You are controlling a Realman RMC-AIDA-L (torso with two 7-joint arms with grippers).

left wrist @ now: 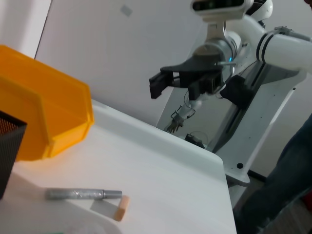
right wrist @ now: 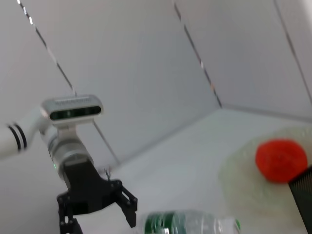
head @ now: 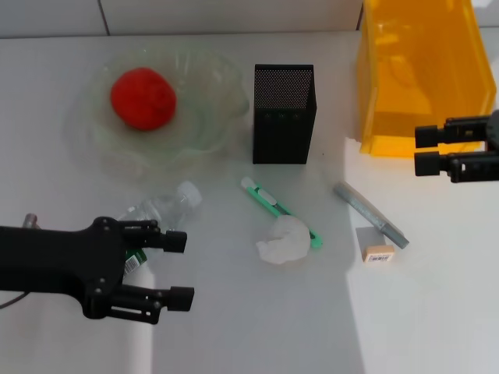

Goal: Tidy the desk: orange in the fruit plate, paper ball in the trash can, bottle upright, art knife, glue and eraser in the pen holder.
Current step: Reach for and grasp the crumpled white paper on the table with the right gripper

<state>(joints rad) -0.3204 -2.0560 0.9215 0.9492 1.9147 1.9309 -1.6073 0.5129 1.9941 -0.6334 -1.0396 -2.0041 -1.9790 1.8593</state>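
A white table (head: pixel 437 312) is bounded by a tiled back wall; bare surface is seen along its front edge. The left gripper (head: pixel 181 269) and right gripper (head: pixel 421 149) are held with fingers apart.

You are looking at a robotics lab: a cluttered white table (head: pixel 437 327) against plain white panelled walls (right wrist: pixel 146 73), with the robot's wheeled white base (left wrist: pixel 258 146) alongside.

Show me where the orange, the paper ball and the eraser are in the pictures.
orange (head: pixel 143 97), head view, middle of the fruit in the glass plate.
paper ball (head: pixel 284 241), head view, middle of the crumpled white paper.
eraser (head: pixel 378 253), head view, its tan end face.
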